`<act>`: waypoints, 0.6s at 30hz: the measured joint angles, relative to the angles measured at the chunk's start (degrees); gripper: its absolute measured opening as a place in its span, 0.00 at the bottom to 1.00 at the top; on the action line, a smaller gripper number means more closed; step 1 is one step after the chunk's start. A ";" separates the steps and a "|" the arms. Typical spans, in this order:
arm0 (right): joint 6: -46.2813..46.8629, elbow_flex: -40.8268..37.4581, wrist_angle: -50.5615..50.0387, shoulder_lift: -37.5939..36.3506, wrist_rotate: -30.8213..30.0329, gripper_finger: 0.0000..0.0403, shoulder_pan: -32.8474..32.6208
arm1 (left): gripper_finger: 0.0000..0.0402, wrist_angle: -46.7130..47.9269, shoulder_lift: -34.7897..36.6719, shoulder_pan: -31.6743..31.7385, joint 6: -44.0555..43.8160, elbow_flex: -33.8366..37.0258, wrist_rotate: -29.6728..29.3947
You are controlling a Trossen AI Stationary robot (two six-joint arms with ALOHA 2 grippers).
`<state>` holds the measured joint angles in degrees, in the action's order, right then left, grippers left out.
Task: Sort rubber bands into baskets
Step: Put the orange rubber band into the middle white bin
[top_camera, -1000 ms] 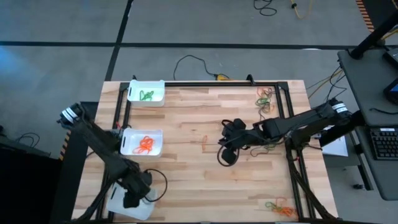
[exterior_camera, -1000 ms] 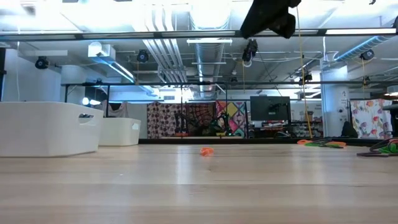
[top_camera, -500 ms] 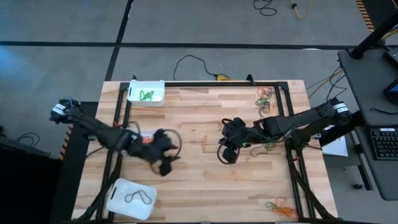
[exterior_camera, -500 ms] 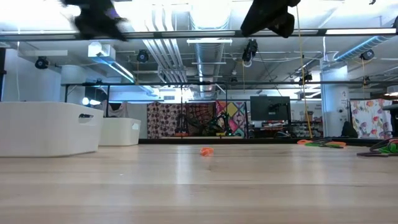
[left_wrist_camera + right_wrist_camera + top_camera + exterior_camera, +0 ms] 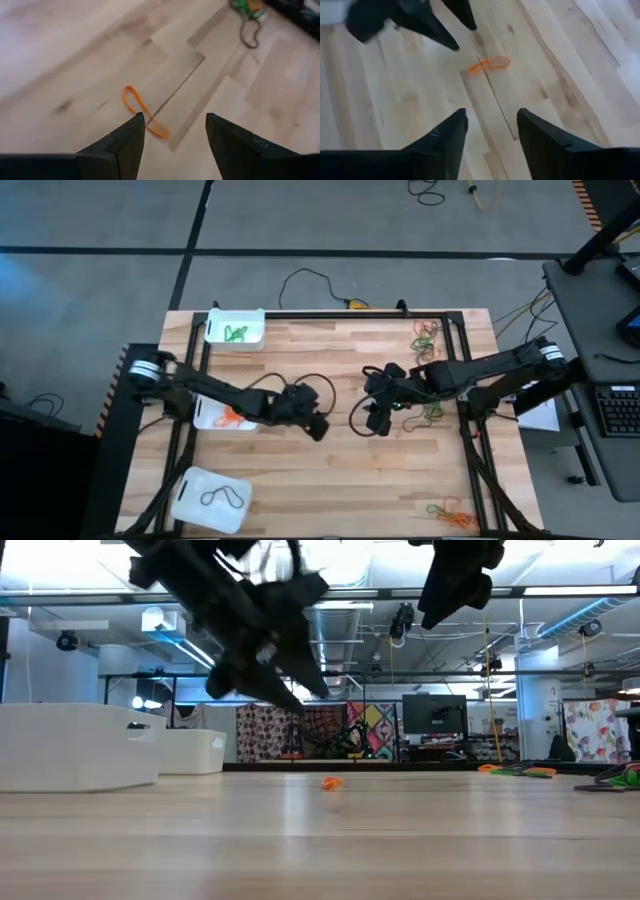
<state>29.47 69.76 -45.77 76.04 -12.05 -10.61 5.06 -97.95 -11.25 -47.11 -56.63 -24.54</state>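
Observation:
One orange rubber band (image 5: 142, 112) lies flat on the wood near the table's middle (image 5: 333, 408). My left gripper (image 5: 175, 135) hovers open just above and to the left of it, fingers slanting down (image 5: 316, 425). My right gripper (image 5: 490, 130) is open higher up on the band's right (image 5: 378, 416). It looks down on the band (image 5: 490, 65). Three white baskets stand at the left. The far one (image 5: 235, 330) holds green bands. The middle one (image 5: 215, 416) holds orange bands, and my left arm crosses it. The near one (image 5: 210, 500) holds a black band.
Loose piles of rubber bands lie at the far right (image 5: 428, 335), under my right arm (image 5: 436, 410) and at the near right corner (image 5: 450, 513). A black frame rail (image 5: 350, 311) runs along the far edge. Bare wood stretches across the near middle.
My left gripper has swung from over the near-left basket across the table toward its middle, turning as it went, and now hangs by the orange band. A black band lies in that basket. My right gripper has tipped a little and its fingers have opened.

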 joint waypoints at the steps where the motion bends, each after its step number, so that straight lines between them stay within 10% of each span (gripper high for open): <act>1: -0.64 0.00 -0.21 -0.14 0.02 0.44 -0.04 | 0.48 0.00 -1.77 0.00 -0.96 -0.90 -0.02; 18: -3.95 0.00 0.17 0.05 0.09 0.51 -0.11 | 0.37 23.82 -24.28 1.65 -5.99 -24.86 4.35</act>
<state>25.52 69.76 -45.60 76.09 -11.97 -10.72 28.88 -122.23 -9.60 -53.10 -81.49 -20.19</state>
